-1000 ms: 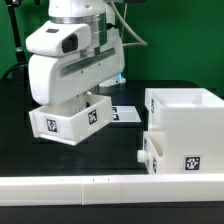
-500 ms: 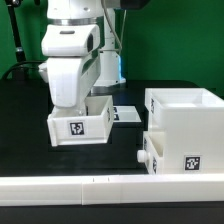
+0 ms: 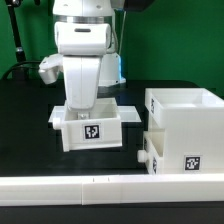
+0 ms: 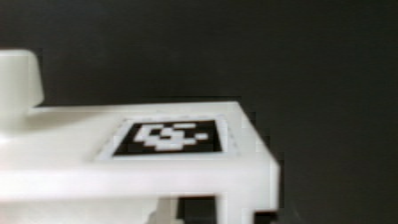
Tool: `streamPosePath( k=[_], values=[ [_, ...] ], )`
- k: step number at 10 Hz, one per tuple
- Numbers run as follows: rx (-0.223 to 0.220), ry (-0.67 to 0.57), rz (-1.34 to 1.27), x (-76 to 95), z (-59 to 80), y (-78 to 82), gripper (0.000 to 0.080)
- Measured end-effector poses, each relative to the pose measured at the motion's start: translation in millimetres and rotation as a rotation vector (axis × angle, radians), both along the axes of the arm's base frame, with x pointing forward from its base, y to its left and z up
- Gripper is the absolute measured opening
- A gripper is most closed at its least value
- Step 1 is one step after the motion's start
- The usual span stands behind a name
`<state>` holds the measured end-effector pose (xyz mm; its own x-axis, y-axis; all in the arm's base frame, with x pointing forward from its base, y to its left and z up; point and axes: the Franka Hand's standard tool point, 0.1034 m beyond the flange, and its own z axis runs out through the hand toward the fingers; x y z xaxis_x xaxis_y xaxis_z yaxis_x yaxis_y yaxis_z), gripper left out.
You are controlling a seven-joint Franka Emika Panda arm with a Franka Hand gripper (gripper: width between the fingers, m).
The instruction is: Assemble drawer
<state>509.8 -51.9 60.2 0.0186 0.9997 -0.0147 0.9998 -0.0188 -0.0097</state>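
On the exterior view's left, a second tray (image 3: pixel 92 130) is pinched at its wall by the jaws of the gripper (image 3: pixel 88 100), near the shell (image 3: pixel 185 108). The first tray (image 3: pixel 168 155) appears already seated low in the shell; the second is yet to be slotted in

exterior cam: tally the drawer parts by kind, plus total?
Trays: 2 (held tray, knobbed tray)
Box shell: 1
Total: 3
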Motion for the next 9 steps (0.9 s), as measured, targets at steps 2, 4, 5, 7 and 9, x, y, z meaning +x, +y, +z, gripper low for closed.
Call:
streamPosePath(
  k=[2,4,5,7,9],
  values=[
    [0.001,0.002,0.005,0.5,-2.0,0.9,0.0042],
    [0.003,-0.022,0.015,4.2,-4.0,6.5,0.0042],
    [0.005,-0.019,0.022,4.2,-6.0,10.7,0.0042],
    [0.006,-0.018,0.021,4.6,-7.1,16.2,0.0042],
    [0.006,-0.016,0.018,4.0,-7.7,14.5,0.0042]
  ],
)
